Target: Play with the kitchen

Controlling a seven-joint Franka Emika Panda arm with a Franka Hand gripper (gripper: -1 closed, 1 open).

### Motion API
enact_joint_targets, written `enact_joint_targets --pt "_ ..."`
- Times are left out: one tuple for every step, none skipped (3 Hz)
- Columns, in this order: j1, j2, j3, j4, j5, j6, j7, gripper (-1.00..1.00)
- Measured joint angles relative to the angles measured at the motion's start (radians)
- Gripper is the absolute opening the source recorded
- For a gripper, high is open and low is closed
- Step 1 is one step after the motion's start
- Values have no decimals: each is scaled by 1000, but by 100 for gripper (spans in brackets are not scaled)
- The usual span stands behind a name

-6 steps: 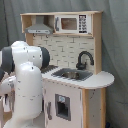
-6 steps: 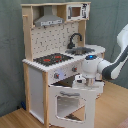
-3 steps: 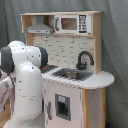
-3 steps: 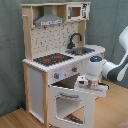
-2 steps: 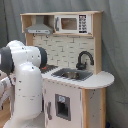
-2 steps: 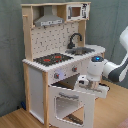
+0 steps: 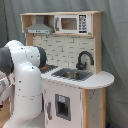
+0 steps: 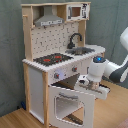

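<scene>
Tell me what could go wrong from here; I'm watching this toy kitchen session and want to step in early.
1. The gripper sits at the top edge of the half-open oven door; pushing down too hard could strain its hinges.
2. In the first exterior view the arm crowds the kitchen's front, so a wide swing might knock the counter or tip the unit.

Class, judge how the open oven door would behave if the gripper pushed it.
The oven door hangs half open, so it would probably swing easily. Its flat framed panel looks stiff. The tall kitchen might rock slightly under the gripper.
</scene>
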Motion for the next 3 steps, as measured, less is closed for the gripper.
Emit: enact_joint_targets --pt "0 0 0 0 0 0 0 100" --pt "0 -2 0 0 -3 -7 21 100" --pt "-5 -29 -2 1 -38 -75 93 100"
